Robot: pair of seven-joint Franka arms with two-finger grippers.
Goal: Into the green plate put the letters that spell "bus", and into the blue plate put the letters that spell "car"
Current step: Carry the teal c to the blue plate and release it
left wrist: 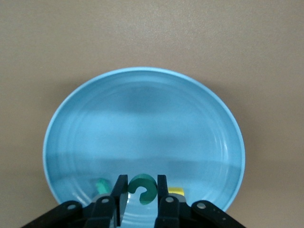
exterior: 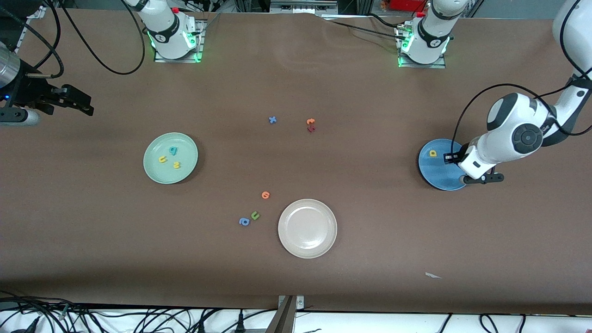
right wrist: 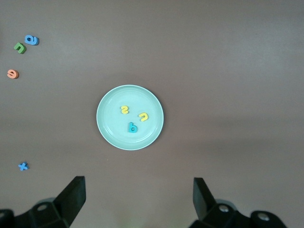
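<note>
The small teal plastic letter c [left wrist: 142, 188] was pinched between the fingers of the left gripper [left wrist: 140, 202] low over the round blue plate [left wrist: 142, 118], evidently for release there. The right gripper [right wrist: 137, 197], spread wide, waited above the table beside the round mint-green plate [right wrist: 107, 128], where b, u and s were already laid.

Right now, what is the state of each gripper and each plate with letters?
left gripper, shut on teal c above blue plate
right gripper, open, holds nothing, waits over the table
green plate, holds teal b, yellow u, yellow s
blue plate, holds yellow a and another teal piece
</note>
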